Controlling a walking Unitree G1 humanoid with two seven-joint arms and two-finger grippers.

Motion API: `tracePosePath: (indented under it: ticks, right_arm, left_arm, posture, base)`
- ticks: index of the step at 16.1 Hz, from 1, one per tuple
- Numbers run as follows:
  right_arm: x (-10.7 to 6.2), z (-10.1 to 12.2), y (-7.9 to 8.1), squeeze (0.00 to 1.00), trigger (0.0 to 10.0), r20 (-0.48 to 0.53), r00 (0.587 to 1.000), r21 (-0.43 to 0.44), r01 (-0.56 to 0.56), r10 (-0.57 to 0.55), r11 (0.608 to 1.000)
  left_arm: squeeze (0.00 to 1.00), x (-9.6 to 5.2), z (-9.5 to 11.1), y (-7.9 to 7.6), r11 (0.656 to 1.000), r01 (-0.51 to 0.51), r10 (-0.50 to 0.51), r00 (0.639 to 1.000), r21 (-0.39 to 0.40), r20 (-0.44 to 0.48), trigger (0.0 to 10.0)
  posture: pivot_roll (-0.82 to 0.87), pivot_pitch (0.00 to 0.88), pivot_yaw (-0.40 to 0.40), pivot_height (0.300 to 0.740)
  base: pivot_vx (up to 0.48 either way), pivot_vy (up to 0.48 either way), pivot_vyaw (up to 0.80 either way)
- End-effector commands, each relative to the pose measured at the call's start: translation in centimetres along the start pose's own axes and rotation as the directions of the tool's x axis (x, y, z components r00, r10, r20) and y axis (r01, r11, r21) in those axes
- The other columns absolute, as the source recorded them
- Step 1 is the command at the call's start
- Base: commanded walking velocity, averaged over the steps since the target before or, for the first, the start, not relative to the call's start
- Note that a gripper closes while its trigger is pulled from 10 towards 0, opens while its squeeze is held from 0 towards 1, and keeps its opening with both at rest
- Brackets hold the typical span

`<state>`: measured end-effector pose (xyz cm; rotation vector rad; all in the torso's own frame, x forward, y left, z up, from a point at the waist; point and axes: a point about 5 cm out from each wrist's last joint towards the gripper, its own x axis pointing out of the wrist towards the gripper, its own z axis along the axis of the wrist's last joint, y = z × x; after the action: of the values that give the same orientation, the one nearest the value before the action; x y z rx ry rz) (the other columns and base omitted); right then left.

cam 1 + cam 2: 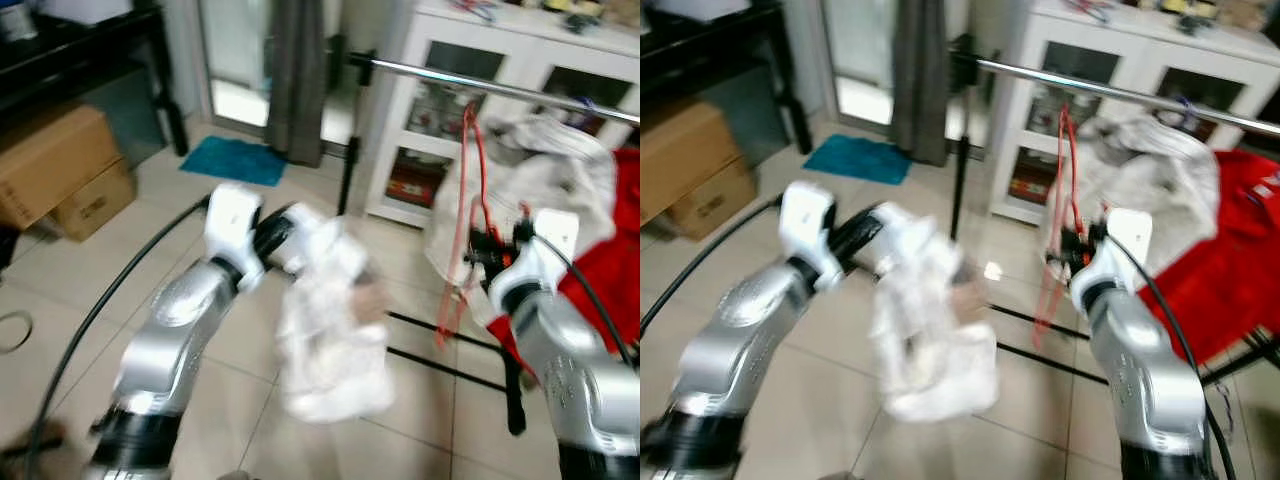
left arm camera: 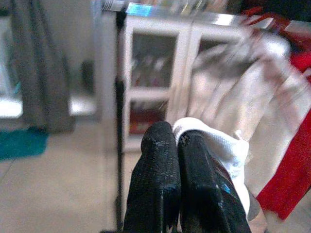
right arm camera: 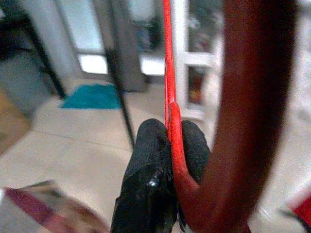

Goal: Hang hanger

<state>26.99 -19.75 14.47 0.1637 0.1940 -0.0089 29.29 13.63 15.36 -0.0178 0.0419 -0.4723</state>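
Two arms of mine are raised before a clothes rail [image 1: 480, 86], a chrome bar on a black stand whose feet rest on a floor [image 1: 120, 250] of pale square tiles. My right gripper [image 3: 167, 145] has its fingers [image 3: 146, 160] pressed onto the thin red hanger [image 1: 468, 180], pinching its wire between them; the hanger stands nearly upright just below the rail, its hook end close under the bar, and I cannot tell whether it touches. My left gripper [image 2: 176, 155] has its fingers [image 2: 155, 174] squeezed together on a white cloth [image 1: 335, 330], which droops in a blurred bundle between my arms, well above the tiles. On the rail beside the hanger hangs a pale crumpled garment [image 1: 560, 170], and next to it a red garment [image 1: 610, 260]. Behind the rail stands a white cabinet [image 1: 440, 60] with glass doors. A grey curtain [image 1: 297, 70] hangs by a bright doorway, with a teal mat [image 1: 233, 160] on the floor at its foot. To my left sit cardboard boxes [image 1: 60, 170] under a dark desk [image 1: 80, 40].
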Motion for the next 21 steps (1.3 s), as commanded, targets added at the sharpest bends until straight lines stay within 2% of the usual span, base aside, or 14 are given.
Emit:
tracePosePath:
  ticks: [1, 3, 4, 5, 6, 8, 11, 12, 14, 15, 16, 18, 19, 21]
  right_arm:
    - [-0.5, 0.4, 0.0, 0.00, 10.0, 0.008, 1.000, -0.003, 0.003, -0.003, 1.000]
    - [-1.2, 0.4, 0.7, 0.00, 10.0, -0.002, 0.999, -0.008, -0.032, 0.032, 0.999]
    - [-1.1, 0.3, 0.7, 0.00, 10.0, -0.018, 1.000, 0.084, 0.008, -0.006, 0.996]
    - [-1.0, 0.3, 0.8, 0.00, 10.0, -0.023, 0.999, 0.138, 0.038, -0.035, 0.990]
    - [-1.0, 0.3, 0.8, 0.00, 10.0, -0.021, 0.999, 0.142, 0.045, -0.043, 0.989]
    - [-0.7, 0.1, 1.5, 0.00, 10.0, -0.056, 0.998, 0.058, 0.037, -0.034, 0.998]
    - [-0.3, 0.7, 1.6, 0.00, 10.0, 0.017, 0.999, 0.056, 0.039, -0.040, 0.998]
    - [-0.1, 1.0, 1.5, 0.00, 10.0, 0.047, 0.997, 0.017, 0.059, -0.060, 0.998]
    - [-0.3, 0.7, 1.8, 0.00, 10.0, 0.008, 1.000, 0.074, 0.025, -0.025, 0.997]
    - [-0.4, 0.0, 1.5, 0.00, 10.0, -0.010, 0.999, 0.091, 0.048, -0.047, 0.995]
    - [-0.6, -0.5, 1.4, 0.00, 10.0, -0.033, 0.998, 0.086, 0.063, -0.060, 0.994]
    - [-0.2, -0.4, 1.6, 0.00, 10.0, -0.026, 0.998, 0.066, 0.064, -0.063, 0.996]
    - [0.1, 0.1, 1.8, 0.00, 10.0, -0.023, 0.999, 0.018, 0.044, -0.043, 0.999]
    - [0.0, -0.1, 1.9, 0.00, 10.0, -0.024, 0.998, 0.044, 0.051, -0.050, 0.998]
  left_arm:
    - [0.00, -0.1, 0.6, -0.1, 1.000, -0.030, 0.030, 0.999, -0.003, 0.025, 10.0]
    - [0.00, -0.4, 0.9, -0.1, 0.993, -0.105, 0.111, 0.985, -0.052, 0.130, 10.0]
    - [0.00, -0.4, 0.8, -0.1, 0.987, -0.149, 0.155, 0.979, -0.050, 0.129, 10.0]
    - [0.00, -0.4, 0.4, -0.2, 0.984, -0.172, 0.175, 0.982, -0.038, 0.066, 10.0]
    - [0.00, -0.4, 0.2, -0.3, 0.986, -0.164, 0.165, 0.986, -0.041, 0.031, 10.0]
    - [0.00, -0.9, -0.3, -1.1, 0.996, -0.081, 0.081, 0.997, -0.032, -0.003, 10.0]
    - [0.00, -1.3, -0.4, -0.7, 0.986, -0.166, 0.166, 0.986, 0.033, -0.008, 10.0]
    - [0.00, -1.3, -0.3, -0.6, 0.980, -0.196, 0.196, 0.980, 0.041, -0.017, 10.0]
    - [0.00, -0.9, -0.5, -0.9, 0.986, -0.164, 0.163, 0.985, -0.008, -0.053, 10.0]
    - [0.00, -0.8, -0.9, -1.0, 0.988, -0.155, 0.155, 0.986, 0.000, -0.066, 10.0]
    - [0.00, -0.9, -1.3, -0.7, 0.982, -0.183, 0.186, 0.979, 0.043, -0.082, 10.0]
    - [0.00, -0.7, -0.9, -0.3, 0.979, -0.203, 0.204, 0.977, 0.025, -0.062, 10.0]
    - [0.00, -0.2, -0.3, -0.4, 0.981, -0.190, 0.192, 0.980, 0.042, -0.055, 10.0]
    - [0.00, 0.1, -0.1, -0.5, 0.985, -0.165, 0.167, 0.985, 0.051, -0.047, 10.0]
  posture:
    - [0.01, 0.000, -0.039, 0.740]
    - [0.00, 0.000, -0.030, 0.740]
    - [0.01, 0.000, -0.043, 0.740]
    - [0.01, 0.000, -0.043, 0.740]
    - [0.01, 0.000, -0.042, 0.740]
    - [0.02, 0.000, -0.053, 0.740]
    - [0.02, 0.000, -0.056, 0.740]
    - [0.02, 0.000, -0.042, 0.740]
    - [0.01, 0.000, -0.035, 0.740]
    - [0.01, 0.000, -0.036, 0.740]
    - [0.01, 0.000, -0.047, 0.740]
    - [0.01, 0.000, -0.031, 0.740]
    - [0.00, 0.000, -0.020, 0.740]
    - [0.01, 0.000, -0.036, 0.740]
  base:
    - [0.000, 0.000, -0.79]
    - [0.000, 0.000, -0.79]
    - [0.000, 0.000, -0.76]
    - [0.000, 0.000, -0.76]
    - [0.000, 0.000, -0.76]
    - [0.000, 0.000, -0.76]
    - [0.000, 0.000, -0.74]
    - [0.000, 0.000, -0.75]
    - [0.000, 0.000, -0.75]
    - [0.000, 0.000, -0.76]
    - [0.000, 0.000, -0.77]
    - [0.000, 0.000, -0.78]
    - [0.000, 0.000, -0.78]
    - [0.000, 0.000, -0.78]
